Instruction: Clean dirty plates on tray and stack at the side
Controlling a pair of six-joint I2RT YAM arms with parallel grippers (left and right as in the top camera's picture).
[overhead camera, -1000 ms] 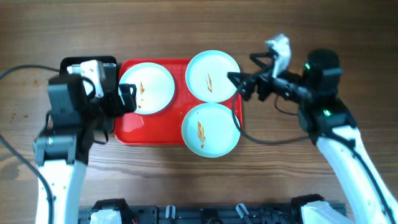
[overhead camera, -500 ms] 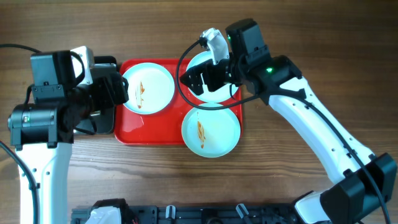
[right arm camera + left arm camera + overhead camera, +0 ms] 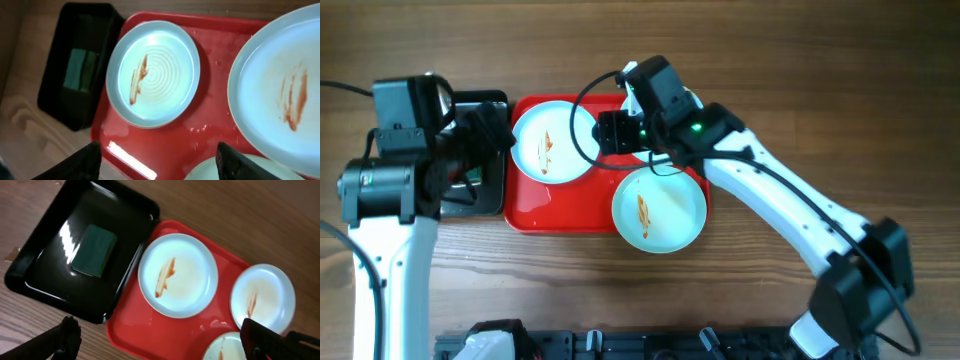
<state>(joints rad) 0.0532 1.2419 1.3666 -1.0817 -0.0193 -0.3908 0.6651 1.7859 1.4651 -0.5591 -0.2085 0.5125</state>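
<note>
Right gripper (image 3: 157, 152), spread & empty, well above round pale-mint plate (image 3: 280, 90), frame right: may clip rim, skidding it off red rectangular plastic tray (image 3: 210, 45).

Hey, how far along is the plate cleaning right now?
Nothing looks done: all three plates lie smeared on the red tray, none stacked aside. The left gripper and right gripper hang empty, fingers spread; the sponge sits in the black tray. Wiping and stacking all three remains.
</note>
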